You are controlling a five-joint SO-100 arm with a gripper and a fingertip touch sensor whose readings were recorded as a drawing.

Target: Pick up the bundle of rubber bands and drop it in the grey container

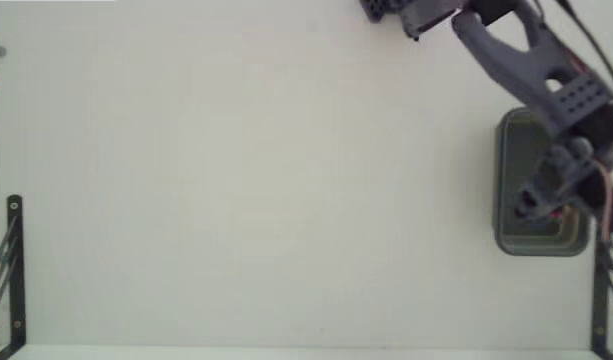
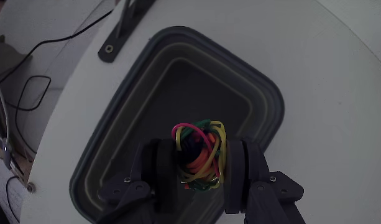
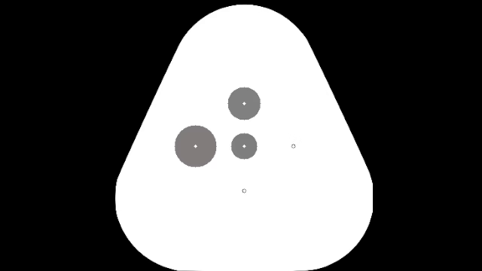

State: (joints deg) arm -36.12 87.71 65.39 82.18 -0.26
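Wrist view: the pincer (image 2: 199, 165) is closed on the bundle of rubber bands (image 2: 200, 153), a clump of yellow, red, green and pink loops clamped between its two dark fingers (image 2: 240, 171) directly above the open grey container (image 2: 115, 124). Fixed view: the arm (image 1: 526, 60) reaches over the container at the right edge of the white desk (image 1: 236, 180).

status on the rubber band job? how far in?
Done: the pick. In the wrist view the gripper is shut on the bundle of rubber bands. In hand: the carry. The bundle hangs over the inside of the grey container, and the fixed view shows the arm above the container at the table's right edge. Left: the drop. The container floor looks bare and the bundle has not been let go.
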